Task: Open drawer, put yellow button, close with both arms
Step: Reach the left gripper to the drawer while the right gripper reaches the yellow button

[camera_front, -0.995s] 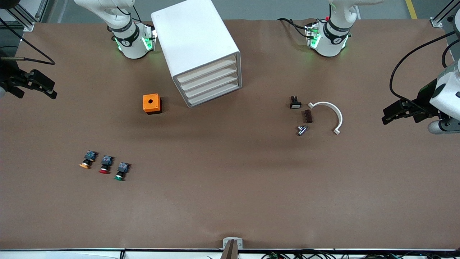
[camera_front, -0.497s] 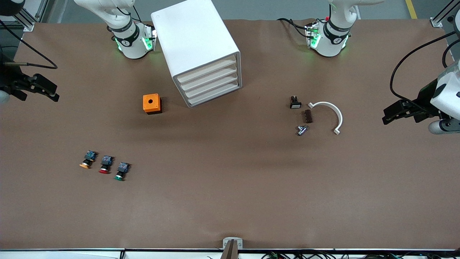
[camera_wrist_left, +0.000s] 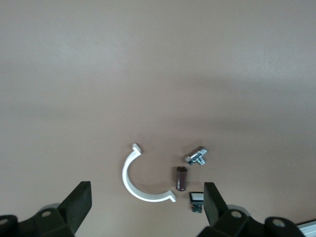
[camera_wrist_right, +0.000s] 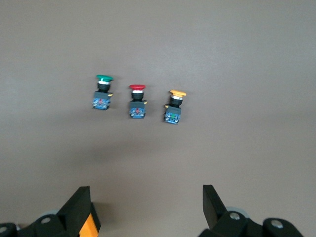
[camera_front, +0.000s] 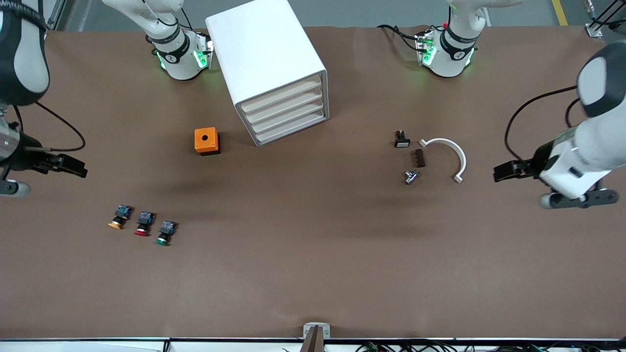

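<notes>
The white cabinet (camera_front: pixel 266 58) stands near the robots' bases, and its uppermost drawer (camera_front: pixel 282 96) is shut. The yellow button (camera_front: pixel 117 218) lies on the table in a row with a red-capped one (camera_front: pixel 143 224) and a green-capped one (camera_front: pixel 165 233). It also shows in the right wrist view (camera_wrist_right: pixel 175 105). My right gripper (camera_front: pixel 76 170) is open and empty over bare table toward the right arm's end, above the buttons' row; it also shows in the right wrist view (camera_wrist_right: pixel 146 197). My left gripper (camera_front: pixel 503 171) is open and empty over the table toward the left arm's end; it also shows in the left wrist view (camera_wrist_left: pixel 147 195).
An orange box (camera_front: pixel 207 141) with a round hole stands beside the cabinet. A white curved clip (camera_front: pixel 452 155), a brown cylinder (camera_front: pixel 418 158), a metal fitting (camera_front: pixel 411 176) and a small black switch (camera_front: pixel 401 139) lie near my left gripper.
Both arms have swung in. My right gripper moved lower in the front view toward the buttons. My left gripper moved toward the white clip. Both stay open.
</notes>
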Motion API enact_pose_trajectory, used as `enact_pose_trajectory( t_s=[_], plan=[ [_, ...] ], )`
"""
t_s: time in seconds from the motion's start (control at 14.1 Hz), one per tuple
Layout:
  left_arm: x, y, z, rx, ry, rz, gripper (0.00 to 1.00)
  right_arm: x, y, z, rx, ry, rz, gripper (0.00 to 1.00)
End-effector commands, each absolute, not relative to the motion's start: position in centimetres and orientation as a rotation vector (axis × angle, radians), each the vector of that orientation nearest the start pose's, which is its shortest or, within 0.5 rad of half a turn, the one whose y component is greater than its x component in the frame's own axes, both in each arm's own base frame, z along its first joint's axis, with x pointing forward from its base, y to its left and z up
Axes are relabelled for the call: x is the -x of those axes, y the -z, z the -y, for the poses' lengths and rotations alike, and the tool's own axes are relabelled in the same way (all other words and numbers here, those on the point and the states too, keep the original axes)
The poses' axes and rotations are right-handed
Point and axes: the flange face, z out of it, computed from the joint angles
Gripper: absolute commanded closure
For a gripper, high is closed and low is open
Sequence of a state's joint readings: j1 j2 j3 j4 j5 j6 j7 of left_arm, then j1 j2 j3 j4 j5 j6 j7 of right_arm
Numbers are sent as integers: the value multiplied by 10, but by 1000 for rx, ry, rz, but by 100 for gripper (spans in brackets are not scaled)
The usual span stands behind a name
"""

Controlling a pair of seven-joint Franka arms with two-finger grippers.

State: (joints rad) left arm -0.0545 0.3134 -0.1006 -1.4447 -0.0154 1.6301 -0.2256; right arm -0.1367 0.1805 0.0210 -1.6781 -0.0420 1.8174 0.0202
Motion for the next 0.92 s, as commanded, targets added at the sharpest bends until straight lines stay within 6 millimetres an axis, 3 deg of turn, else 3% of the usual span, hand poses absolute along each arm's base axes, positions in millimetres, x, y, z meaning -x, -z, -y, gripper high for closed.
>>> enact_pose_trajectory(
  t_s=[0.0, 0.07, 0.21, 0.5, 0.64, 0.85],
  plan=[
    [-635, -481, 139, 3129, -263, 198, 0, -619, -438, 100, 3175, -82, -240, 0],
    [-635, -476, 147, 3123, -275, 247, 0, -623, -418, 109, 3169, -92, -258, 0],
    [-625, -474, 186, 3109, -294, 336, 0, -630, -383, 126, 3160, -104, -292, 0],
    [-593, -455, 274, 3019, -507, 832, 0, -640, -324, 133, 3148, -136, -300, 0],
    [-574, -441, 317, 2878, -679, 1080, 0, -644, -292, 137, 3144, -131, -308, 0],
    [-561, -418, 352, 2620, -1008, 1334, 0, -645, -245, 150, 3130, -136, -343, 0]
  ],
)
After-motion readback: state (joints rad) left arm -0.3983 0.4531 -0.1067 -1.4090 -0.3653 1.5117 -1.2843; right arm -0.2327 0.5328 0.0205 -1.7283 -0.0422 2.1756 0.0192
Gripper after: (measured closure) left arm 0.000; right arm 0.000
